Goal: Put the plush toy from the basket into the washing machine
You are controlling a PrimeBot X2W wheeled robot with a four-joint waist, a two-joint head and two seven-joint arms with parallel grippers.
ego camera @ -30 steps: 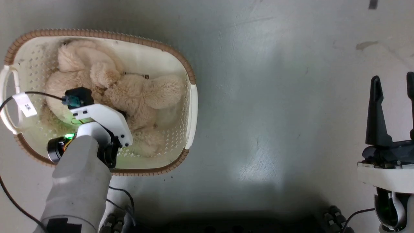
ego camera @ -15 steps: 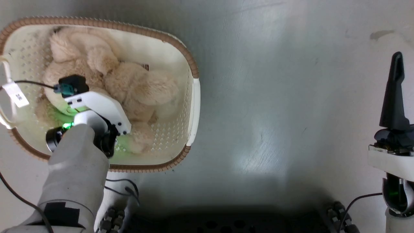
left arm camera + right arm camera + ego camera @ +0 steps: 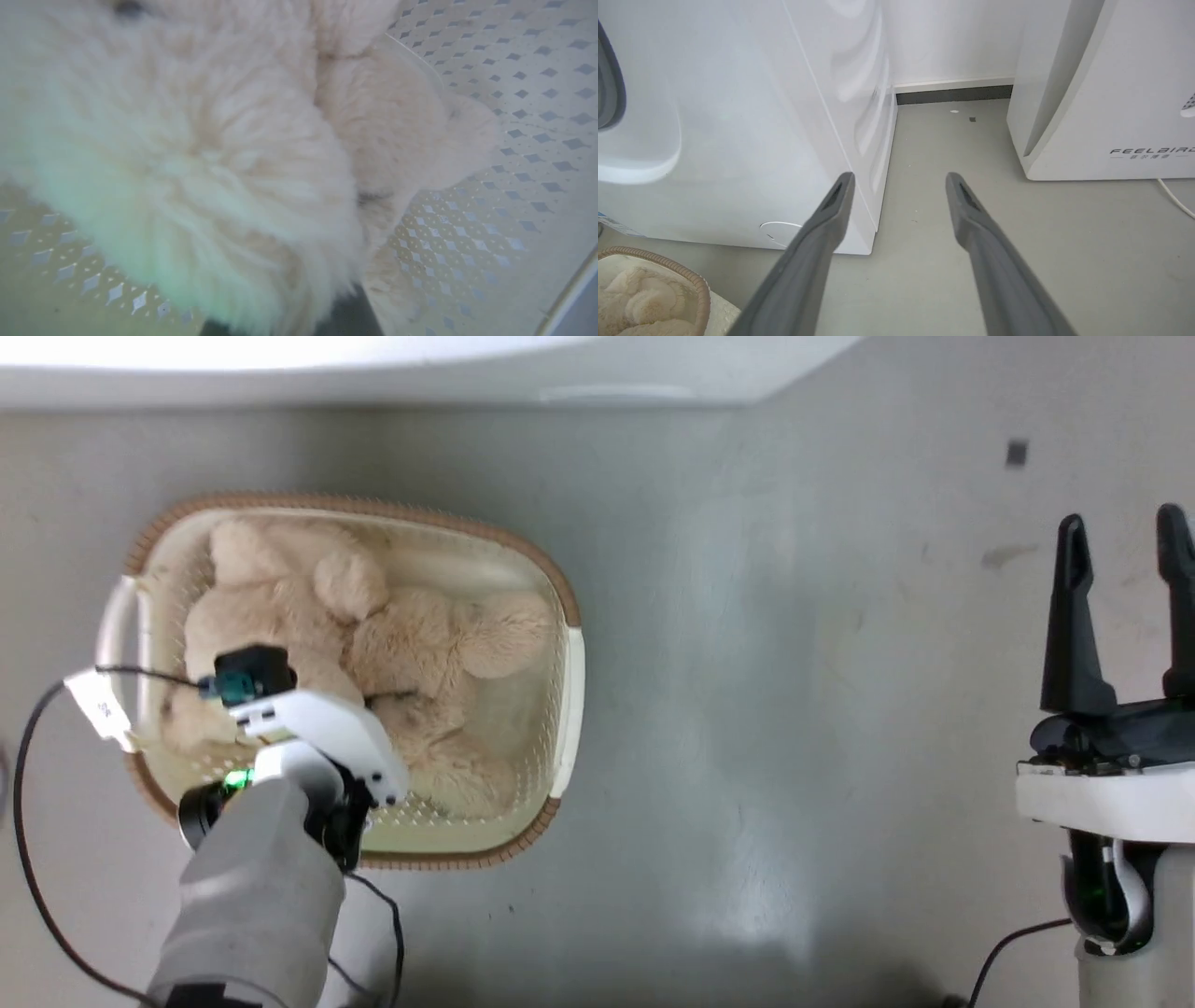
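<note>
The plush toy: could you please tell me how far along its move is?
Nothing is finished: the plush toy lies in the basket. In hand: the left gripper is pressed into its fur, grip hidden. Left: lifting it and loading the washing machine; the right gripper hangs open, empty.

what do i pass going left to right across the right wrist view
white front-loading washing machine → right gripper with its two long dark fingers spread apart → white slanted FEELBIRD appliance
</note>
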